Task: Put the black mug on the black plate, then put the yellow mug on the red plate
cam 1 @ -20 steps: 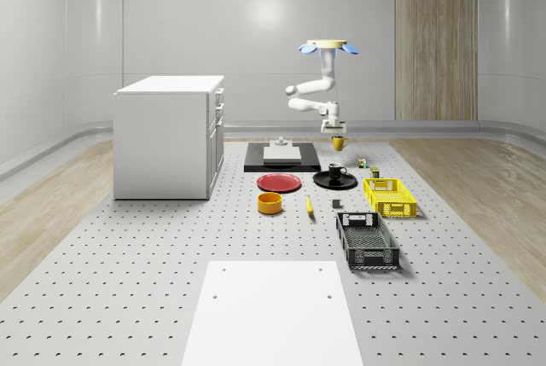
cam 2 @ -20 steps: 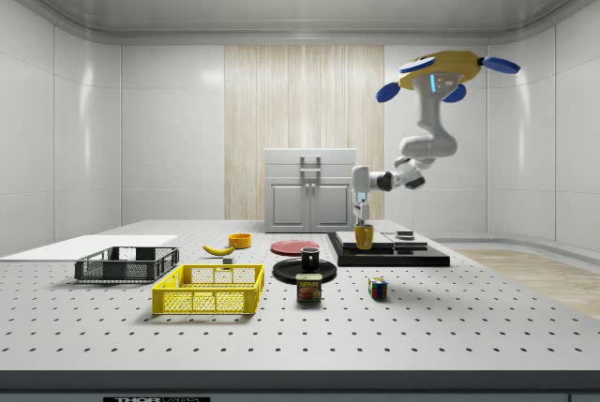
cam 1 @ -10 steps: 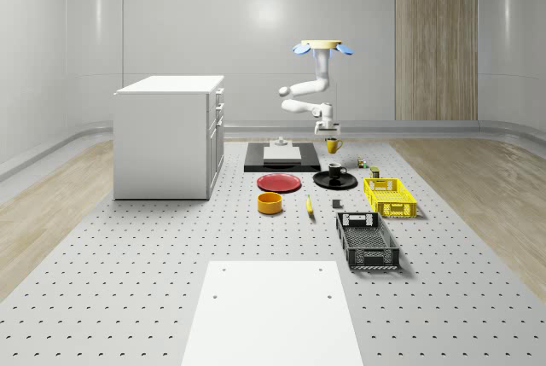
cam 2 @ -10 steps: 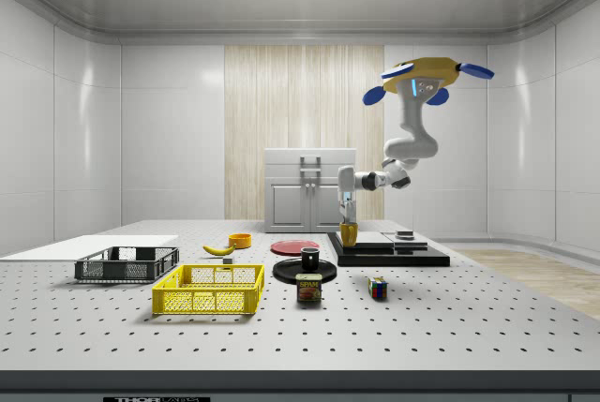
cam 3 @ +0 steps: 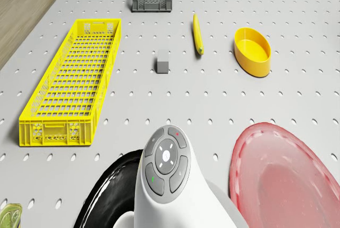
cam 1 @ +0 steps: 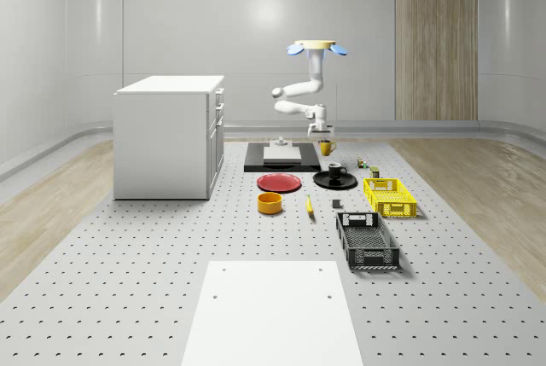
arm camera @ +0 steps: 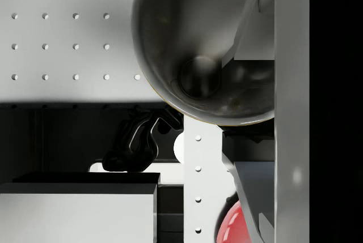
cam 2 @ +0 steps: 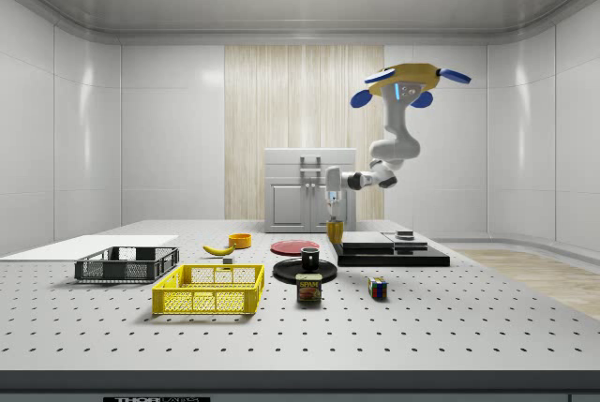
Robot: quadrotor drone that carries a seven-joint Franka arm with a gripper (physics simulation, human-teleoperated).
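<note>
Yellow mug (cam 1: 327, 148) hangs clamped in our gripper (cam 1: 317, 132), beside the red plate (cam 1: 279, 183); releasing early, we risk dropping it off-plate.

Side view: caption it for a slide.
Drone hovering above the table, gripper carrying the yellow mug; black mug sits on the black plate.
</note>
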